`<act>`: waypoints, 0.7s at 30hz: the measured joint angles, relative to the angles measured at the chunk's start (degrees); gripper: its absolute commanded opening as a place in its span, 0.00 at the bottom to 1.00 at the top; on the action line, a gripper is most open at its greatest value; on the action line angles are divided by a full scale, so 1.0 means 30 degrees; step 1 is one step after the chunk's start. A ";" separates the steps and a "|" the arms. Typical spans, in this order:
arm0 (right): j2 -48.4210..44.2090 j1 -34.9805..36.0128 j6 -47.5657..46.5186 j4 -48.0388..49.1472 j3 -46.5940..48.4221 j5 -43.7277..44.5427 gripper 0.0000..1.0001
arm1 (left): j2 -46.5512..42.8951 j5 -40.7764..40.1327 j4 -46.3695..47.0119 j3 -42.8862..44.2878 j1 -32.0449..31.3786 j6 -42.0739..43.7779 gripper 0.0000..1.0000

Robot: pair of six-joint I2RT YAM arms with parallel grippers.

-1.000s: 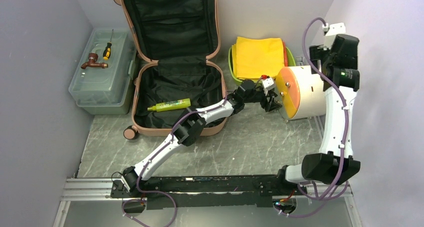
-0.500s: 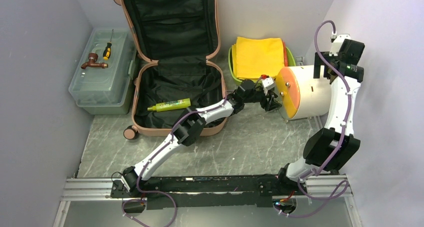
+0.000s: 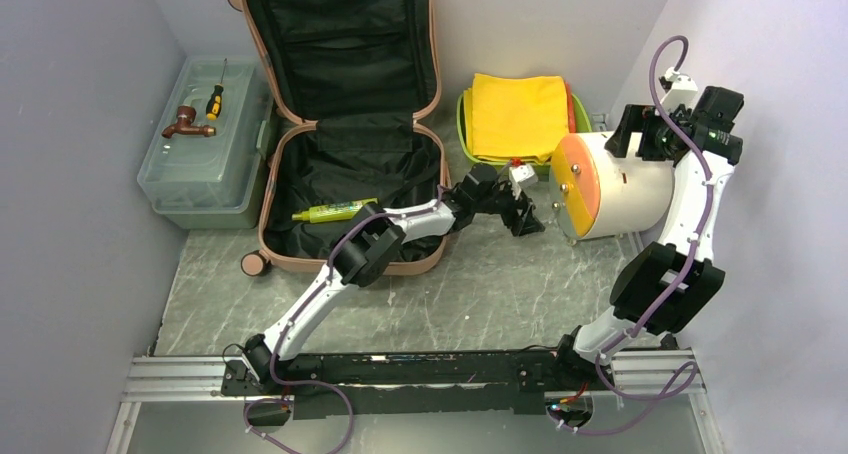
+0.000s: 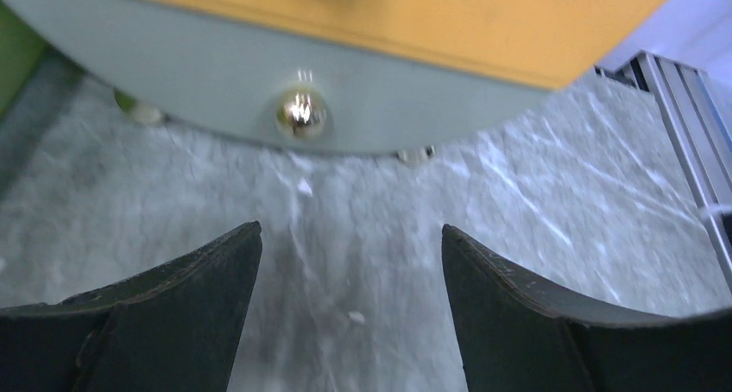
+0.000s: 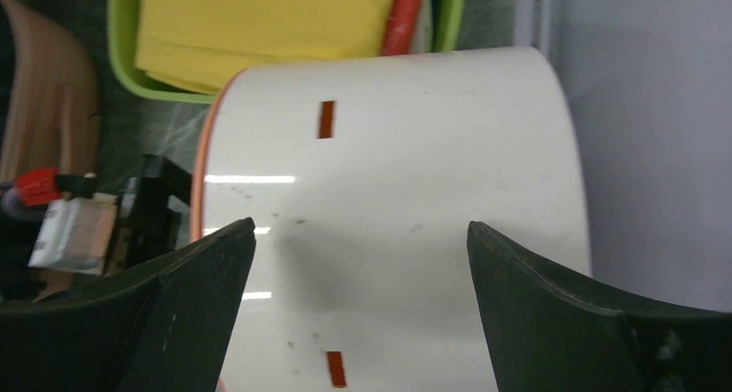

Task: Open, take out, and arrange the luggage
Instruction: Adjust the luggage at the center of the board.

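Luggage (image 3: 345, 189) lies open at the far edge of the bench (image 3: 500, 294), left of centre; left pincer (image 4: 350, 245) wide open, empty, facing white drum (image 3: 620, 189); right pincer (image 5: 358, 237) wide open, empty, over that drum.
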 measured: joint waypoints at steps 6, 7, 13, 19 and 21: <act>-0.0022 0.0022 -0.0699 -0.1275 0.0022 -0.3453 0.91 | -0.1464 0.0619 -0.1260 -0.2499 0.0474 0.1180 0.81; -0.0051 0.0044 -0.0889 -0.1515 0.0022 -0.3832 0.91 | -0.1639 0.0707 -0.1494 -0.2725 0.0495 0.1421 0.81; -0.0940 0.0219 -0.1450 -0.2790 -0.0248 -0.3803 0.91 | -0.2208 0.1056 -0.2623 -0.3497 0.0554 0.2288 0.82; -0.1341 0.0321 -0.0510 -0.2535 -0.0015 0.1209 0.68 | -0.3118 0.1814 -0.3359 -0.4014 0.0882 0.2142 0.89; -0.1341 0.0321 -0.0255 -0.1960 0.0342 0.3104 0.48 | -0.3417 0.2142 -0.3803 -0.4022 0.1071 0.2178 0.93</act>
